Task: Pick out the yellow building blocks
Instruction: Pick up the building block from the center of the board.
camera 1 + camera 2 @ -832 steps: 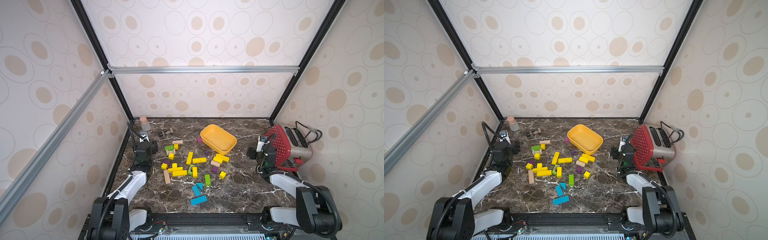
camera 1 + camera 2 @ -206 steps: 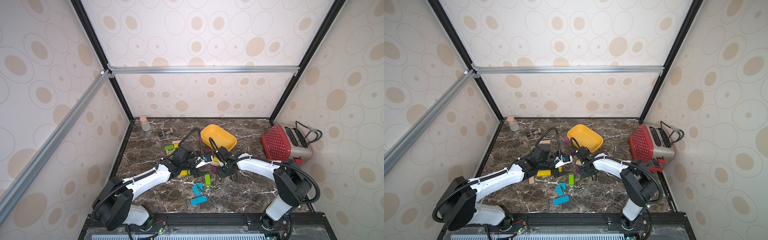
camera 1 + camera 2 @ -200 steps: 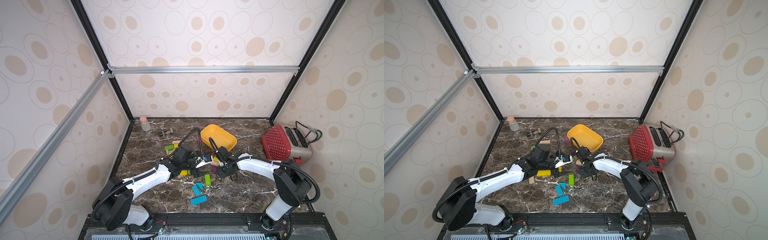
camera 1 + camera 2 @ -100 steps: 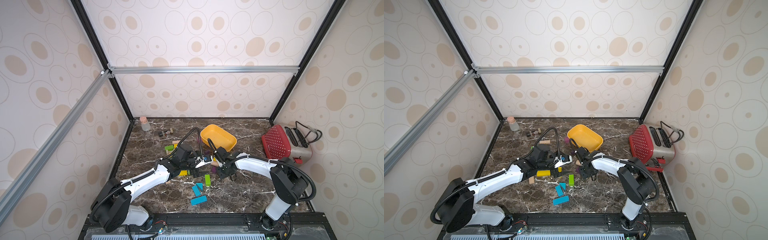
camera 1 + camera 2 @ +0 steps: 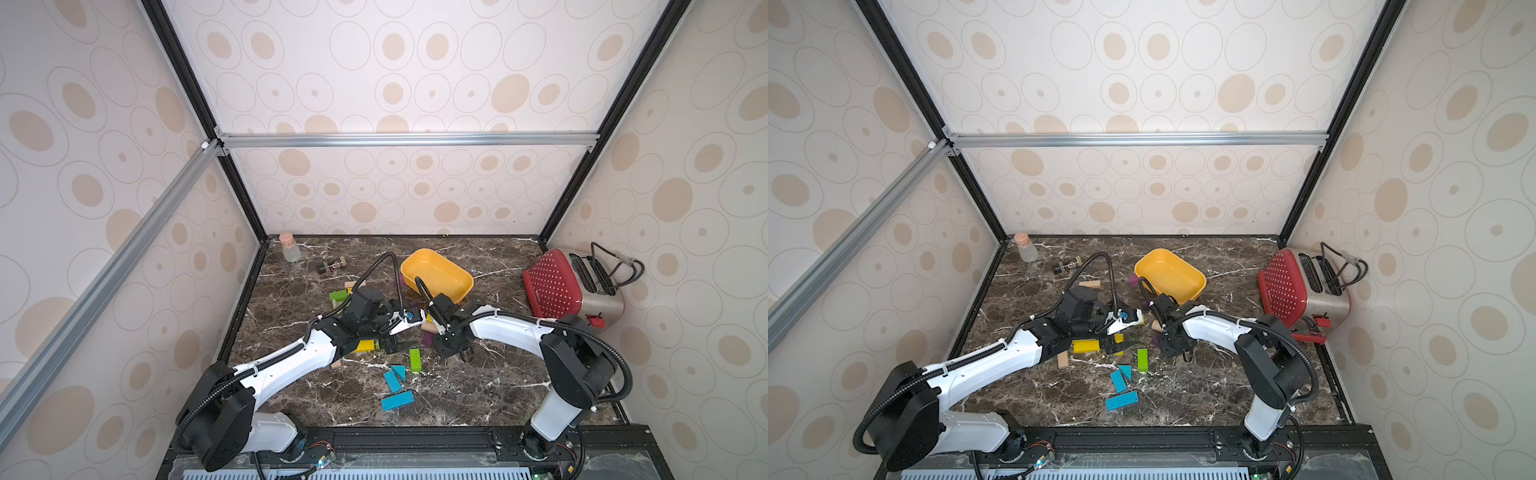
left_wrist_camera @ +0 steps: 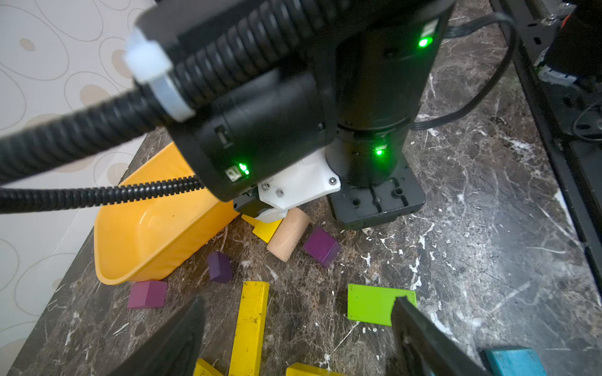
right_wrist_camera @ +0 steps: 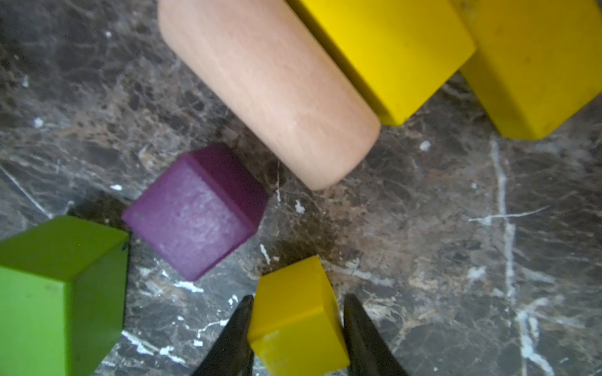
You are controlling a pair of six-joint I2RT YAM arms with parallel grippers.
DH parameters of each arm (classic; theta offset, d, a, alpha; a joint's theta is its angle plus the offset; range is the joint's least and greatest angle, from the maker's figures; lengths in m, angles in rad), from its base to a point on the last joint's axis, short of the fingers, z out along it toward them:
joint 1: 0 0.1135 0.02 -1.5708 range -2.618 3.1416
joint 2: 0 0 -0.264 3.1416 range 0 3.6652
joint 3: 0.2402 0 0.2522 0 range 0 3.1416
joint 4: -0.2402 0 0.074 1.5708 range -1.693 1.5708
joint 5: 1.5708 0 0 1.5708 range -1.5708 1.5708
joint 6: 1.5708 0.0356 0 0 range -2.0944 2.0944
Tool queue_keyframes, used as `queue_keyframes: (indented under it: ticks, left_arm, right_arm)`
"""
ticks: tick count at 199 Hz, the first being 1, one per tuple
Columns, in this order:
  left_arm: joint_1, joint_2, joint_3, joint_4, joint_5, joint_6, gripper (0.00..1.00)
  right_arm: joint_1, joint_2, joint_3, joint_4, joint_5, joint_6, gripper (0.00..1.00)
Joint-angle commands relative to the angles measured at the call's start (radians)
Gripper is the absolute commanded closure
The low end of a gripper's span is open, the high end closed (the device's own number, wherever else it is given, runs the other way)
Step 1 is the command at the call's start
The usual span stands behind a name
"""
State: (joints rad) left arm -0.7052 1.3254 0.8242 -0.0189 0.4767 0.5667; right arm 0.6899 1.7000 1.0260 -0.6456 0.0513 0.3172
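Jaws of the right gripper (image 7: 296,301) clamp a yellow cube (image 7: 294,312); left gripper (image 6: 299,302), lower centre in both top views, gapes wide.

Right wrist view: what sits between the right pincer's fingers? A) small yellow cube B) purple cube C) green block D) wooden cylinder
A: the right pincer has a finger against each side of the small yellow cube, while the purple cube lies apart from it.
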Motion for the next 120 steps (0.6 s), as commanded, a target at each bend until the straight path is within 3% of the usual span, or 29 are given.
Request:
queue_keyframes:
  ticks: [1, 120]
  left_arm:
    - [-0.004, -0.027, 0.041, -0.017, -0.001, 0.025, 0.11]
    - [-0.002, -0.034, 0.04, 0.027, -0.12, -0.025, 0.11]
  right_arm:
    - [0.011, -0.007, 0.019, -0.039, -0.01, 0.012, 0.78]
    - [0.011, -0.073, 0.099, -0.161, -0.031, 0.023, 0.82]
